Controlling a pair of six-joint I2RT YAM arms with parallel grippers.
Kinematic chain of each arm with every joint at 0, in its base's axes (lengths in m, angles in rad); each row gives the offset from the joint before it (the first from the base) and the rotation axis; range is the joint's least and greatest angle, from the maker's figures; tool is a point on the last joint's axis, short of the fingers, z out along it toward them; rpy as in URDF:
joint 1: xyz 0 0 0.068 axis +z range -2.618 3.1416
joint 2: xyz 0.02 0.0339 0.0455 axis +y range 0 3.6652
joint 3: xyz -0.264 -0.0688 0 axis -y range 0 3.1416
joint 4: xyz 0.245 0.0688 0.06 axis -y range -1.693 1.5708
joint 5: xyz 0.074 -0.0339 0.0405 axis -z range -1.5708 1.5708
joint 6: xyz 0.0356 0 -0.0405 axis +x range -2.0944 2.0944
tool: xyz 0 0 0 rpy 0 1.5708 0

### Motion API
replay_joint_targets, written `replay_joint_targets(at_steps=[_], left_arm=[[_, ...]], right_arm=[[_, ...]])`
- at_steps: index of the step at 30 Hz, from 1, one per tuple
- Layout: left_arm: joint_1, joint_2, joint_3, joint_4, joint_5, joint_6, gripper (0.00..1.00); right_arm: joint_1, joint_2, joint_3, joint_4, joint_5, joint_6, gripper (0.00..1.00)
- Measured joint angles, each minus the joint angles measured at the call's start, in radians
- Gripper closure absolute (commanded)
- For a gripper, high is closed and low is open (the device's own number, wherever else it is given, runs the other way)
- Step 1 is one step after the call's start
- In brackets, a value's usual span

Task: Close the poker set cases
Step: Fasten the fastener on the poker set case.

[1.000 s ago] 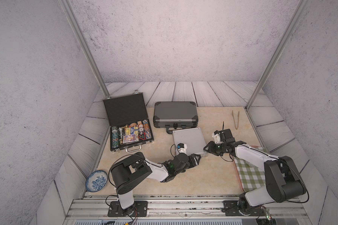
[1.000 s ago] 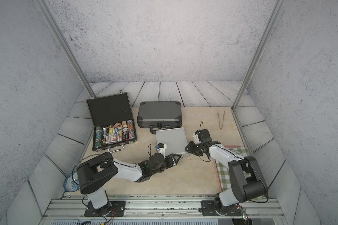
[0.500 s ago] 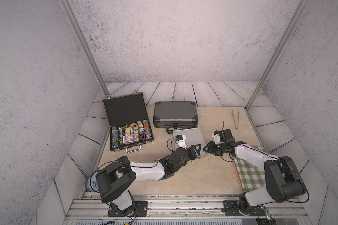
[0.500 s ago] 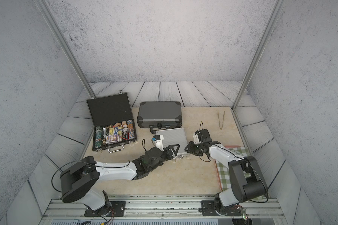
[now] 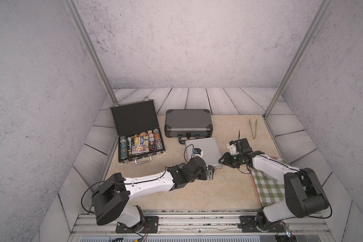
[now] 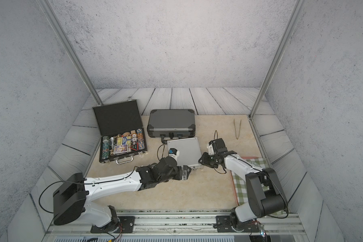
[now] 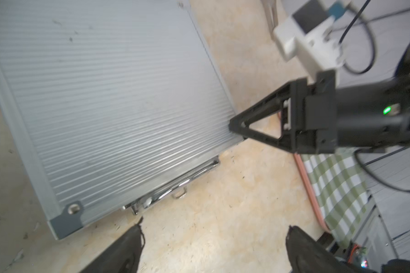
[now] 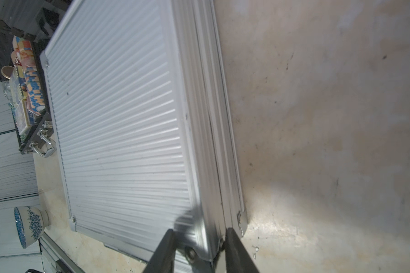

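Lab robot booth, aluminium frame (image 5: 90, 52)

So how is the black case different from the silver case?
The black case is open, lid up, chips showing; the silver case is shut flat. The black case is dark; the silver case is pale and ribbed. Both are flat rectangular carry cases.

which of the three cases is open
The black case on the left: its lid stands raised and chips show inside. The grey case and silver case lie shut.
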Motion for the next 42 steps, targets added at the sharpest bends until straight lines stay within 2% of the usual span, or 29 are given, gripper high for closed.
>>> replay_joint_targets(at_steps=[6,16,24,31,42], left_arm=[[-0.004,0.145,0.002,0.016,0.063,-0.006,0.01],[-0.018,0.268,0.001,0.197,0.030,-0.111,0.02],[-0.031,0.296,0.002,0.238,-0.067,-0.169,0.02],[-0.044,0.343,0.043,0.270,-0.098,-0.224,0.02],[-0.051,0.361,0.100,0.180,-0.156,-0.306,0.02]], right_arm=[[0.002,0.000,0.011,-0.034,0.000,-0.012,0.64],[0.002,0.001,0.010,-0.035,0.000,-0.017,0.64],[0.002,0.001,0.009,-0.033,-0.001,-0.023,0.64],[0.001,0.003,0.006,-0.026,-0.005,-0.023,0.65],[-0.001,0.003,-0.005,-0.011,-0.029,-0.025,0.65]])
